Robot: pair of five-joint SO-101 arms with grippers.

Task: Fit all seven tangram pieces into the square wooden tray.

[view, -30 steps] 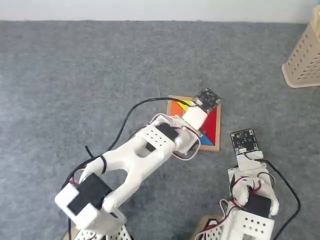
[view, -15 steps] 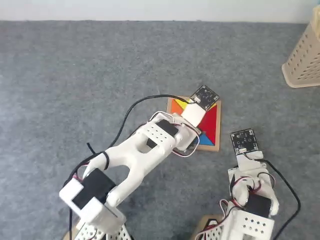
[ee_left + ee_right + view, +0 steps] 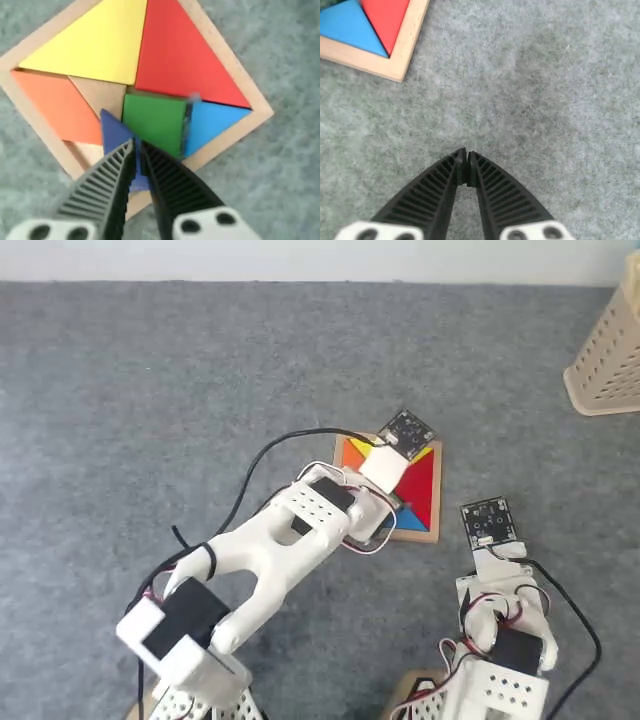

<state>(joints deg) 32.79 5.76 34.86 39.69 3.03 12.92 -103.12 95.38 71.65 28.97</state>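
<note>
Grey carpeted surface point(image 3: 150, 390), beige perforated basket point(image 3: 608, 350) well apart. Left end effector point(image 3: 136, 150) pinches dark blue triangle point(image 3: 114, 131) over the square wooden tray point(image 3: 261, 113), white arm point(image 3: 290, 540) hiding part; right end effector point(image 3: 467, 160) pressed together.

— Where does the wooden tray point(image 3: 415, 534) lie?
— On the carpet point(image 3: 150, 390), right of centre, under the left gripper point(image 3: 136, 145). A basket point(image 3: 610, 345) stands well behind it, at the far right.
— And inside?
— One large triangle point(image 3: 95, 47) lies beside the other large triangle point(image 3: 180, 60), with the square piece point(image 3: 152, 122) just beside them. A small triangle point(image 3: 212, 122) flanks the square. Opposite, the medium triangle point(image 3: 114, 132) is pinched in the gripper. The parallelogram point(image 3: 55, 102) lies along a rim.
— The right gripper point(image 3: 467, 156)?
— Over bare carpet, near the tray's front right corner.
</note>
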